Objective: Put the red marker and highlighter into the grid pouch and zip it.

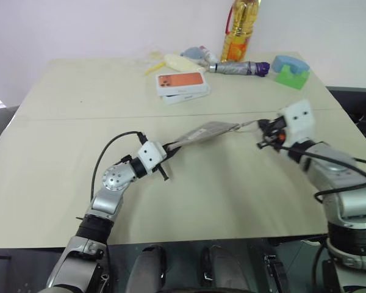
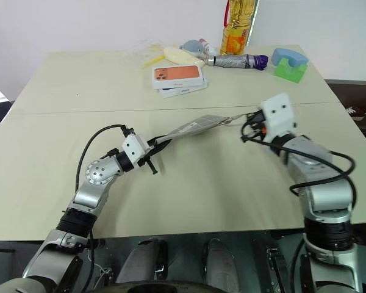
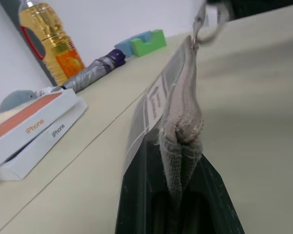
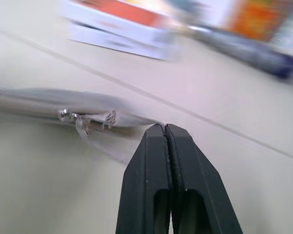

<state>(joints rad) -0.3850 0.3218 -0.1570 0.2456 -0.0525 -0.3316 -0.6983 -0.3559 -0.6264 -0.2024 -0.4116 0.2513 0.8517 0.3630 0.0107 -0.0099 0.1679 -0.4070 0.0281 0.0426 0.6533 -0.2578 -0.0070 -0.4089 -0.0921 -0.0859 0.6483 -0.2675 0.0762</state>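
Note:
The grid pouch (image 1: 207, 131) hangs stretched above the table (image 1: 219, 195) between my two grippers, its white label (image 3: 156, 97) facing sideways. My left gripper (image 1: 169, 148) is shut on the pouch's near end, and the grey fabric (image 3: 183, 112) is bunched between its fingers. My right gripper (image 1: 263, 129) is shut at the pouch's far end. Its closed tips (image 4: 164, 127) meet a thin pale strip that runs from the metal ring zipper pull (image 4: 80, 123). The red marker and the highlighter are hidden from view.
At the back of the table lie two white phone boxes with an orange top (image 1: 182, 82), a folded grey umbrella (image 1: 238, 68), a yellow oil bottle (image 1: 239, 30), a blue and green block (image 1: 291, 72) and soft pale clutter (image 1: 183, 58).

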